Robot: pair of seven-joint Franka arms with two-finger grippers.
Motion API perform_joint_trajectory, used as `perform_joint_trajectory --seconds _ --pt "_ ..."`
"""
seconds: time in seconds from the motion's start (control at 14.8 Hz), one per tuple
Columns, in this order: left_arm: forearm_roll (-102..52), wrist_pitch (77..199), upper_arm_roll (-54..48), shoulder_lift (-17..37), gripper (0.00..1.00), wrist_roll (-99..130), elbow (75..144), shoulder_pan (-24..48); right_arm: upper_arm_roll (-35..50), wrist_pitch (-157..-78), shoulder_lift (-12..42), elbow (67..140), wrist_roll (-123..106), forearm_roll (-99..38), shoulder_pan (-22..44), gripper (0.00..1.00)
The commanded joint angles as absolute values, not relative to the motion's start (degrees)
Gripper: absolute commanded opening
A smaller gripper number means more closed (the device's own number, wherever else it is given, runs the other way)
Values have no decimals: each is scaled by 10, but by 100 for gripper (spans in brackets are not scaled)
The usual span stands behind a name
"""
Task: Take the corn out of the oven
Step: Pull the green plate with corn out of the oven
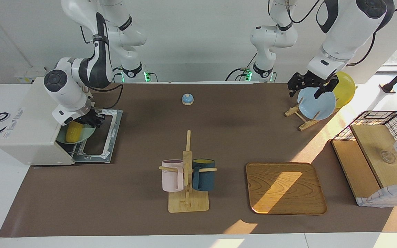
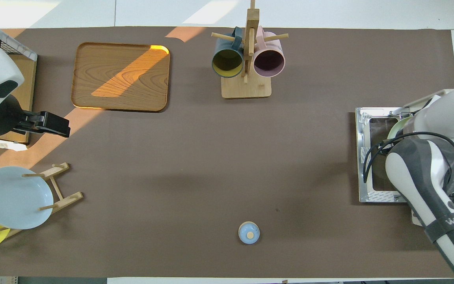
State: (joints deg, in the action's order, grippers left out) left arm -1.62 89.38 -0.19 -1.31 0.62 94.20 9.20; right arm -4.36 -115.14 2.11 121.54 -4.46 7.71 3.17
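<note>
The white oven (image 1: 29,137) stands at the right arm's end of the table with its glass door (image 1: 110,137) folded down flat; the door also shows in the overhead view (image 2: 363,157). The yellow corn (image 1: 73,132) lies on a pale green plate (image 1: 87,133) that sticks out of the oven's mouth over the door. My right gripper (image 1: 93,120) is down at the rim of that plate, on the side nearer the robots. In the overhead view the right arm hides the corn. My left gripper (image 1: 312,89) hangs open and empty over the plate rack.
A mug rack (image 1: 187,179) with a pink and a dark blue mug stands mid-table, with a wooden tray (image 1: 284,187) beside it. A small blue bell (image 1: 187,99) sits near the robots. A rack with a blue plate (image 1: 317,103) and a yellow plate and a wire-and-wood basket (image 1: 377,155) stand at the left arm's end.
</note>
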Motion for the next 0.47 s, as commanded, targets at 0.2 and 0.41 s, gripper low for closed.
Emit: perform_joint_trajectory --seconds 0.2,0.41 --pt "-11 899 -6 -21 100 0 949 85 -40 -1068 60 1101 89 104 183 0" --pt "-11 899 -6 -21 100 0 949 85 -39 -954 132 969 179 111 258 0"
